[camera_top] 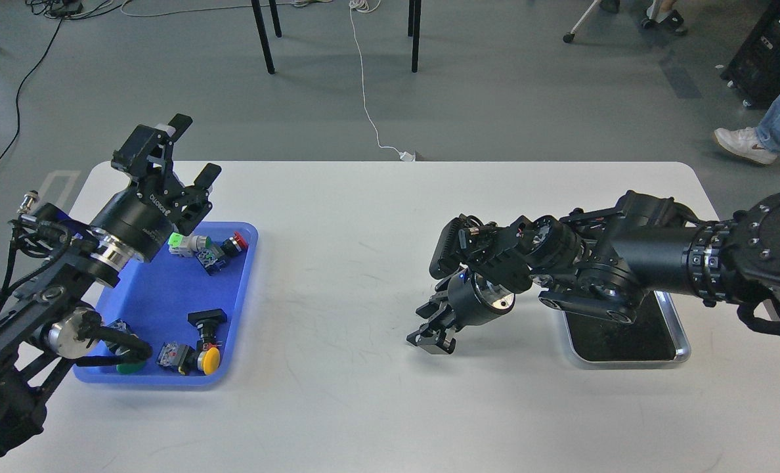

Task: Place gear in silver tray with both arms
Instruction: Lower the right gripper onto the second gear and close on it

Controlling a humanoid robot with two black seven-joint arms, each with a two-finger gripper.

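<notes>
Left gripper [190, 150] open, empty, above the blue plastic tray [160, 295] of switch parts. Right gripper [431, 330] low, left of the shiny rectangular silver tray [682, 345]; closure unclear. Pick stage; next: choose a part.

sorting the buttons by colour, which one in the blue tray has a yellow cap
The yellow-capped button at the blue tray's near edge; the far-corner one is red.

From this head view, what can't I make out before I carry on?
- silver tray: far half hidden under the right arm.
- right gripper: dark and small; open or shut is unclear.
- blue tray: left part covered by the left arm.
- left gripper: open, nothing between its fingers.
- No gear identifiable.
</notes>
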